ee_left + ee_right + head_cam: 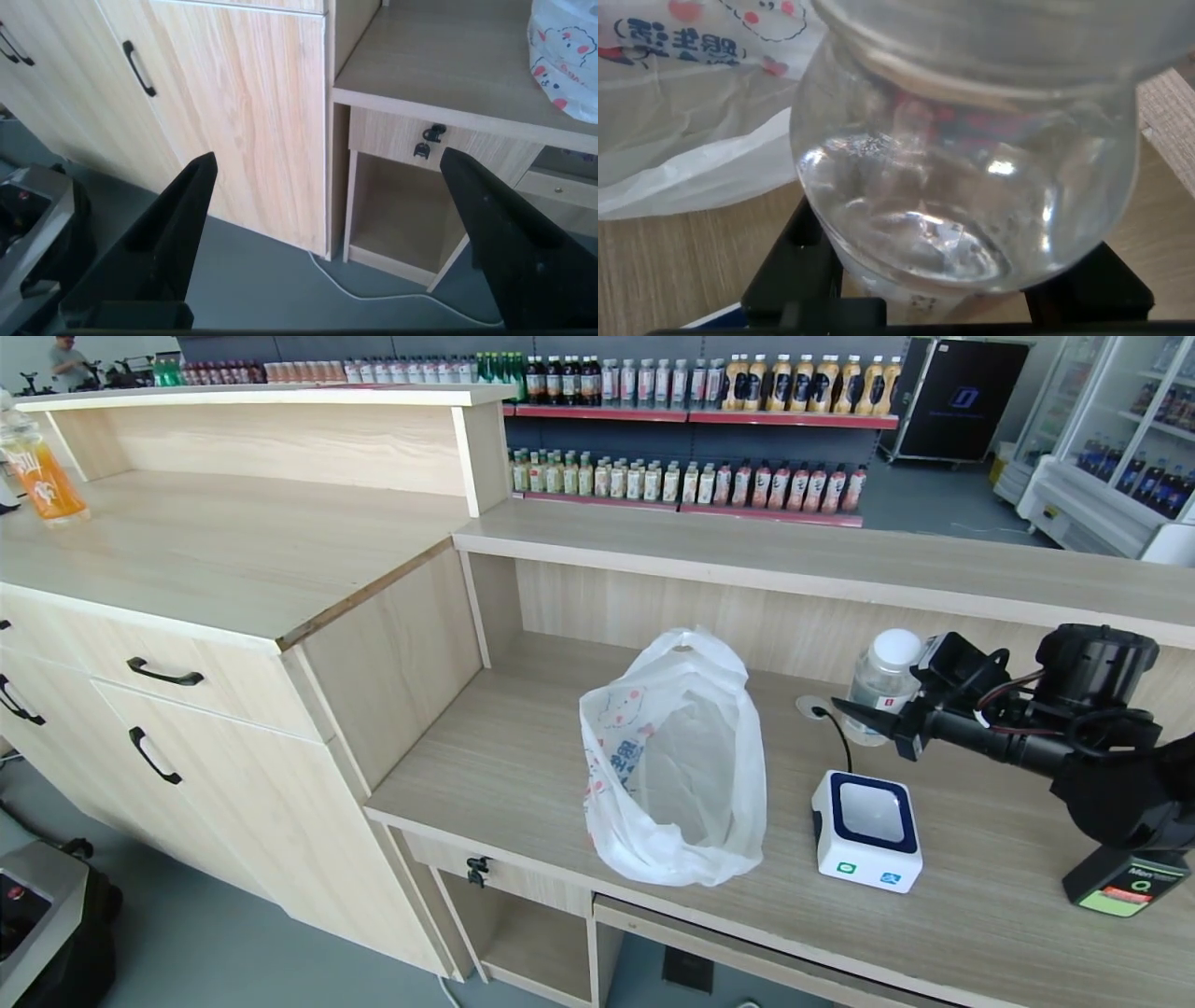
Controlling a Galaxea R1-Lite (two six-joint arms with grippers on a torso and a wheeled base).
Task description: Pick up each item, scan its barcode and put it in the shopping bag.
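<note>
The right end effector [873, 717] clamps a clear bottle [882, 679] over the bench [523, 756], behind the scanner [868, 826]. The left end effector [327, 161] hangs wide open, empty. The smooth bottle may slip or twist, hiding its barcode.

Bag [672, 756] left of scanner [868, 831] on counter [523, 747]; bottle [882, 686] behind scanner.

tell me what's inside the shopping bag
The bag stands open on the counter; through its mouth only its own crumpled plastic shows, no item. Its bottom is hidden by the folded front wall.
</note>
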